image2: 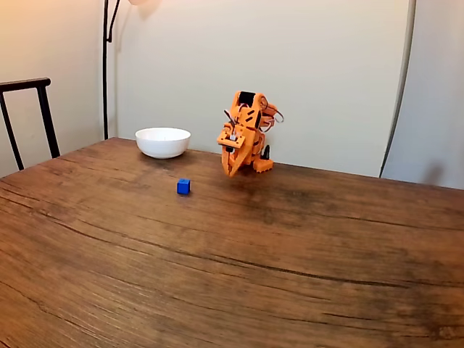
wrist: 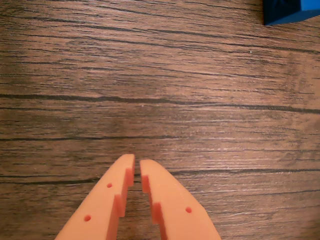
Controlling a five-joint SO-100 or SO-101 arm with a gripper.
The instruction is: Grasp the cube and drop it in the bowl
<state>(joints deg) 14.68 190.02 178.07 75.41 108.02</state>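
Note:
The tiny blue cube rests on the wooden table, in front of and a little right of the white bowl in the fixed view. The orange arm is folded at the far side of the table, and its gripper points down just above the wood, to the right of the cube and apart from it. In the wrist view the two orange fingers stand nearly together with only a thin slit between them, so the gripper is shut and holds nothing. A corner of the cube shows at the top right of that view.
A dark chair back stands at the left edge of the table and a lamp pole rises behind the bowl. Bare wooden table stretches wide in front of the arm.

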